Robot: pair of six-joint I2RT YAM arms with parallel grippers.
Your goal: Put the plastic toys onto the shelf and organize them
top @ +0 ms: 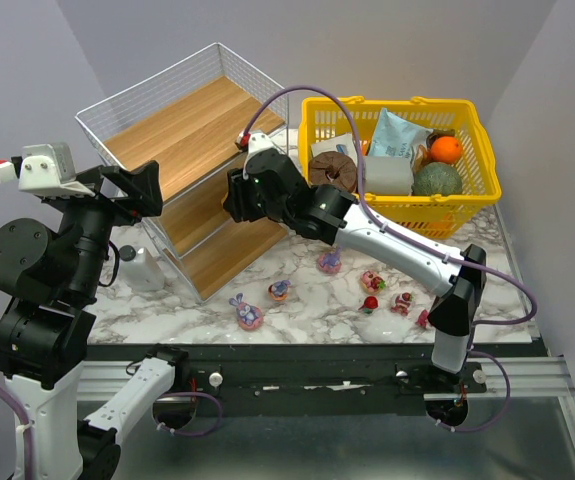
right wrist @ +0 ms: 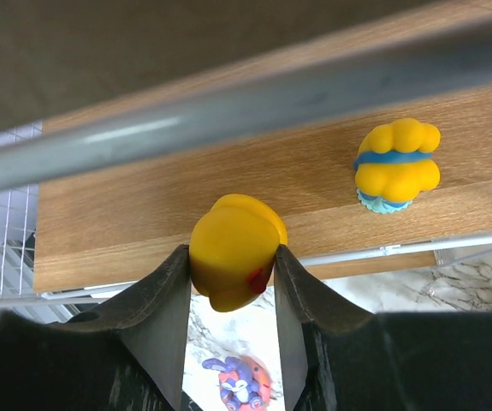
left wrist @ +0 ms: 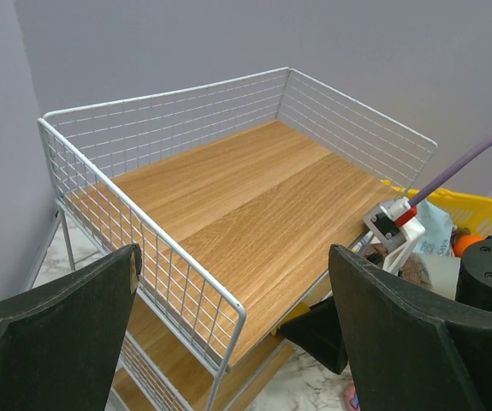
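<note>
Gripping a yellow duck-like toy [right wrist: 228, 244], your right gripper [right wrist: 231, 261] has both fingers pressed against the toy's sides, so the jaws are clenched on it, partway closed. The toy sits right at the tips of the jaws, over the front edge of a wooden board of the shelf [right wrist: 143, 197], below the top tier. A thin wire rail runs along that edge on either side of the jaws. Beyond the jaws and off to their right, a second yellow toy [right wrist: 397, 165] with a blue band rests on the same board, well apart from the held one. Below the jaws, seen through the gap between the fingers, a purple-and-pink toy [right wrist: 241, 384] lies on the marble table [top: 307, 310]. Back along the right arm, you have more loose toys [top: 372, 281] scattered on the marble, in front of the yellow basket [top: 397, 205]. Your left gripper [left wrist: 235, 265] is spread wide and grasps nothing; the shelf's top board lies beyond and below its jaws.
</note>
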